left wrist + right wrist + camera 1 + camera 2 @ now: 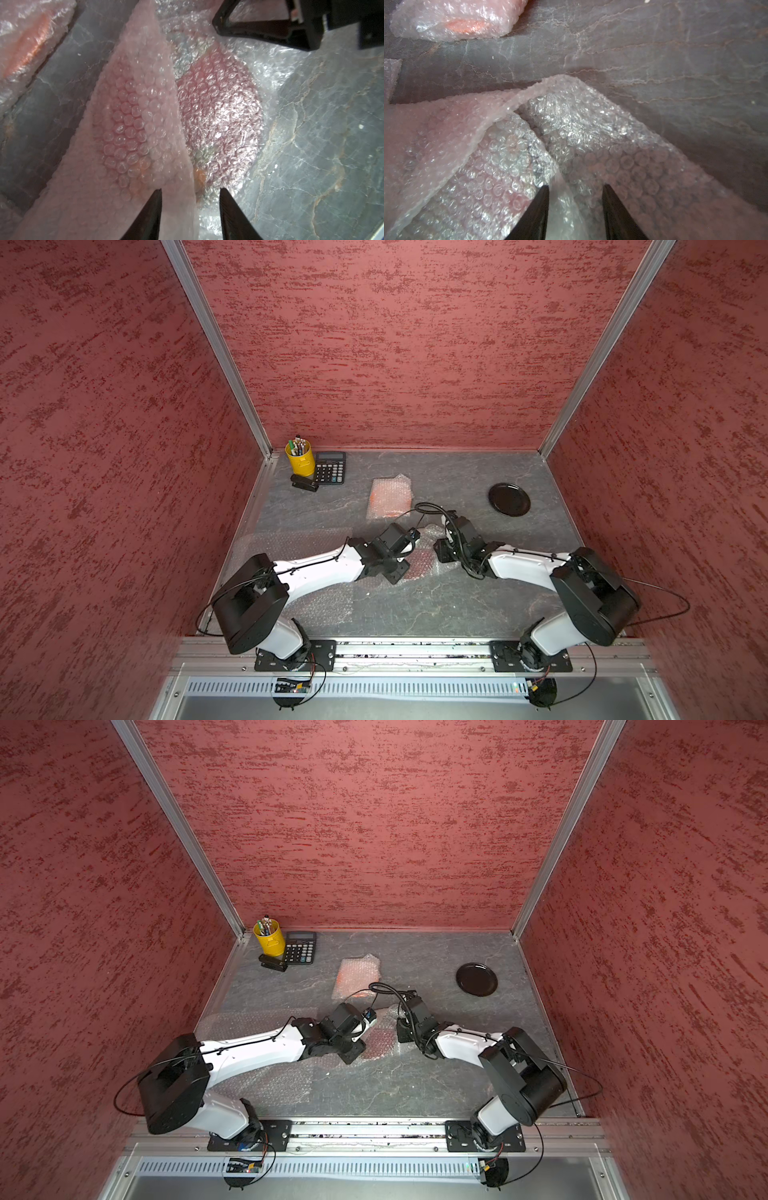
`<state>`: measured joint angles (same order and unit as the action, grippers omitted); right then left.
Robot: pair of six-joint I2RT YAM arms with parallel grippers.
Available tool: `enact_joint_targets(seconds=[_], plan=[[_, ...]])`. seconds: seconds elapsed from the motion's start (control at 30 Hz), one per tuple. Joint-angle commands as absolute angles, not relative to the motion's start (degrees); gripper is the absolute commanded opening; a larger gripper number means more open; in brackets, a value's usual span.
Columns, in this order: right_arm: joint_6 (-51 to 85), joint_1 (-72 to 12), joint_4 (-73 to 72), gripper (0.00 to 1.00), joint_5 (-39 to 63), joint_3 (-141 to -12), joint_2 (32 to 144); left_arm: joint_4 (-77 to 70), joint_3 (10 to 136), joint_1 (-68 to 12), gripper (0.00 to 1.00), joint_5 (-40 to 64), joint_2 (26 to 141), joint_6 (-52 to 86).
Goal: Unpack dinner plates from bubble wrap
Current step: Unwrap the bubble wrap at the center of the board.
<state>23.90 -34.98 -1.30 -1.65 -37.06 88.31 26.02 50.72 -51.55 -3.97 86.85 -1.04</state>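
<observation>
The left gripper has its jaws apart astride a bubble wrap flap running lengthwise straight ahead; I cannot tell if it grips. The red plate lies flat just ahead, wrapped. The right gripper straddles a raised fold, grip likewise unclear.

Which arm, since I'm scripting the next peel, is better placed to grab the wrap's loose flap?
Probably left: the left gripper has the raised flap edge between its open jaws, next to the wrapped red plate; the right gripper sits over crumpled folds.
</observation>
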Motion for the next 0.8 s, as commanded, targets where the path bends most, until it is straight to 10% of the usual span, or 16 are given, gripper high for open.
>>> enact_joint_targets(seconds=[0.0,0.57,0.77], plan=[[24.86,-34.8,-2.5,0.45,-1.32,-38.48,88.87,29.17,53.48,-52.79,0.43,-9.78,88.86,-1.57],[24.87,-34.8,-2.64,0.45,-0.97,-38.58,88.77,31.01,56.18,-54.93,0.0,-18.36,92.96,-1.17],[25.31,-34.8,-3.41,0.45,-0.17,-38.32,88.51,27.14,54.62,-53.35,0.0,-19.64,88.9,1.03]])
